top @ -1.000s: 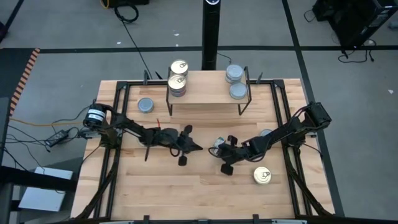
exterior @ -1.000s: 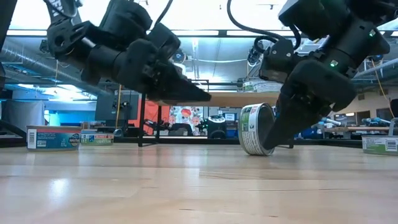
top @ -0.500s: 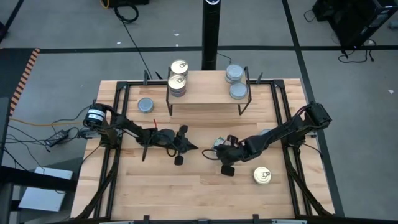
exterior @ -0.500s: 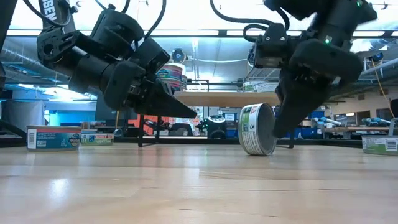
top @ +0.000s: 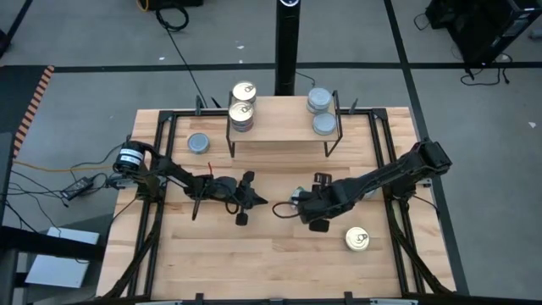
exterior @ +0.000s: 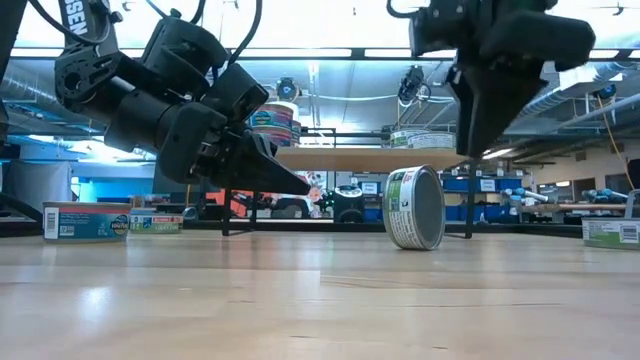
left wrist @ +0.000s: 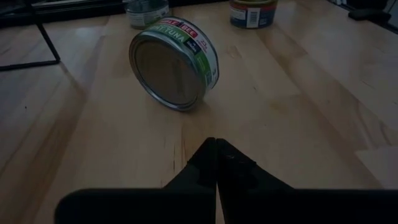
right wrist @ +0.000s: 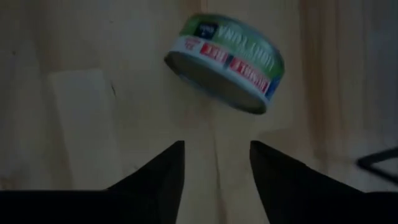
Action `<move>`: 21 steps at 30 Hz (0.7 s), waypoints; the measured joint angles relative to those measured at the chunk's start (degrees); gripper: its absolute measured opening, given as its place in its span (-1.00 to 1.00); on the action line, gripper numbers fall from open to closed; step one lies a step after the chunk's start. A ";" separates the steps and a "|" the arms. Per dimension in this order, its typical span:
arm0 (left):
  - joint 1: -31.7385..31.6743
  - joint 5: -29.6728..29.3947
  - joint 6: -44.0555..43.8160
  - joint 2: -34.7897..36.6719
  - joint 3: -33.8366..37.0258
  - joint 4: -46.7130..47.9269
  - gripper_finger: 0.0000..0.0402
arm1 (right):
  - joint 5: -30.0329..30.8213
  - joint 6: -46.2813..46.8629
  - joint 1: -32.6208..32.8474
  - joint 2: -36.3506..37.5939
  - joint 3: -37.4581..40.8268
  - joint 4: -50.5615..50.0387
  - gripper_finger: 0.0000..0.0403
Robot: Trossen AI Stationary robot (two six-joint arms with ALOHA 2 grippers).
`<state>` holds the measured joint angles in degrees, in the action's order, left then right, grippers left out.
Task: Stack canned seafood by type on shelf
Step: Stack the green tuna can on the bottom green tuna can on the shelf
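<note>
Item: tin (exterior: 414, 207), on edge on the tabletop (top: 271, 254), nearer than the shelf (top: 284, 129). Rigid, light, likely to roll; best gripped across its flat faces. Right end effector (right wrist: 214, 163): above the tin, fingers spread, empty. Left end effector (left wrist: 216, 163): beside the tin, clenched, empty. Shelf: tins stacked at both ends. Beyond: workshop room.

2 matte black jointed arms (top: 182, 180) carry looping black cables and tapering black fingers (left wrist: 214, 163).
</note>
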<state>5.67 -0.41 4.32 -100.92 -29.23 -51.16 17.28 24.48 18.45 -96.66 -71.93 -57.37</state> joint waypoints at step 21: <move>0.00 -0.02 -0.03 0.00 0.00 -0.07 -0.97 | -4.85 -27.59 -8.85 -3.56 -1.15 8.92 0.11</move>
<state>5.67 -0.43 4.30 -100.92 -29.23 -51.22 12.43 -3.11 9.61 -100.22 -73.08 -48.45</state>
